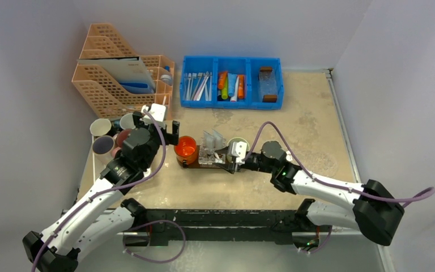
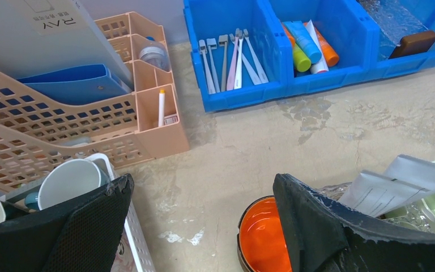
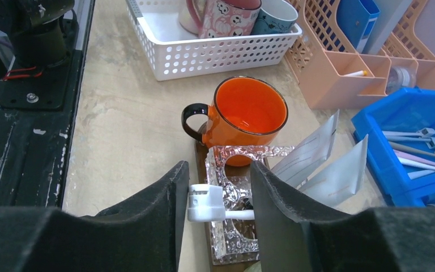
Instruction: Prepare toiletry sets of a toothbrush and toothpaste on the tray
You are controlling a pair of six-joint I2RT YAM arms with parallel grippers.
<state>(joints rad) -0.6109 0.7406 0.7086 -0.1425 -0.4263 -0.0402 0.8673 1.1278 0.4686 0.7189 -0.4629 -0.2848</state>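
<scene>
The dark brown tray (image 3: 200, 157) lies mid-table and carries an orange mug (image 3: 249, 116), a clear textured holder (image 3: 233, 165) and two pale white-grey toothpaste tubes (image 3: 312, 150) leaning upright. A white toothbrush (image 3: 207, 203) with a capped head lies crosswise over the holder's near end. My right gripper (image 3: 220, 187) straddles it with jaws apart; the cap sits against the left finger. In the top view this gripper (image 1: 233, 158) is at the tray's right end. My left gripper (image 2: 203, 181) hangs wide open and empty over bare table, just left of the mug (image 2: 263, 238).
A blue bin (image 1: 233, 103) at the back holds spare toothbrushes (image 1: 199, 85) and coloured tubes (image 1: 231, 85). A peach file organiser (image 1: 119, 79) and a white basket (image 3: 215, 54) of mugs stand at the left. A pale green cup (image 1: 238, 144) sits by the tray's right end.
</scene>
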